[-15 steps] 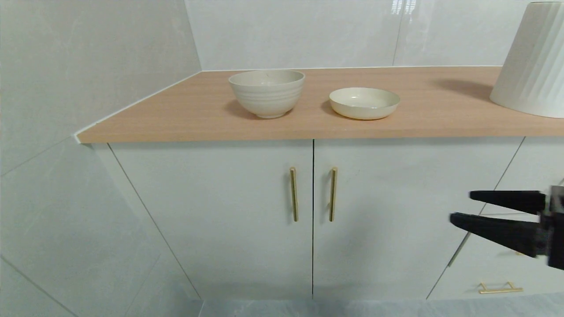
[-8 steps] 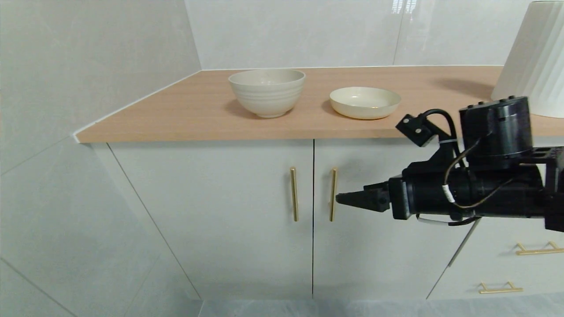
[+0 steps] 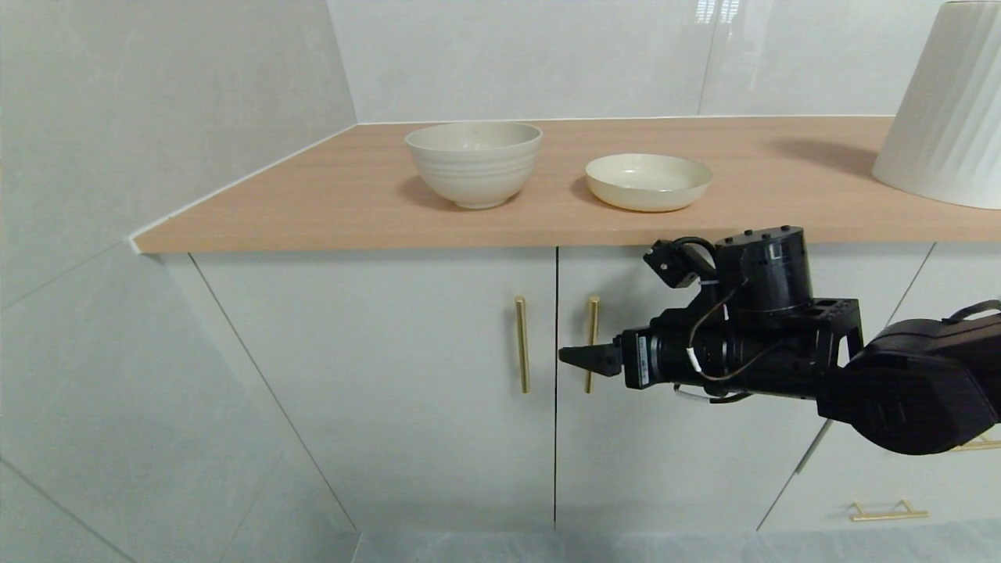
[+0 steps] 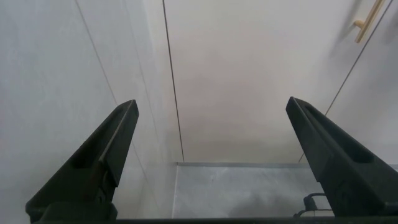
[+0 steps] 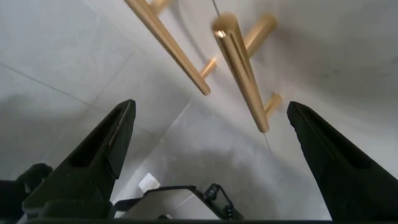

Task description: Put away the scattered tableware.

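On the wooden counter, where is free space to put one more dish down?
The counter is bare left of the deep bowl, up to the side wall, and between the shallow dish and the white ribbed object. The gap between bowl and dish is narrow.

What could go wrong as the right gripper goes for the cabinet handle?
1. The right gripper is open at the right door handle, and the left door handle sits close beside it. In the wrist view both lie between the fingers, so it may clamp the wrong one or both.
2. The arm is in front of the right door, so the door may swing into it.
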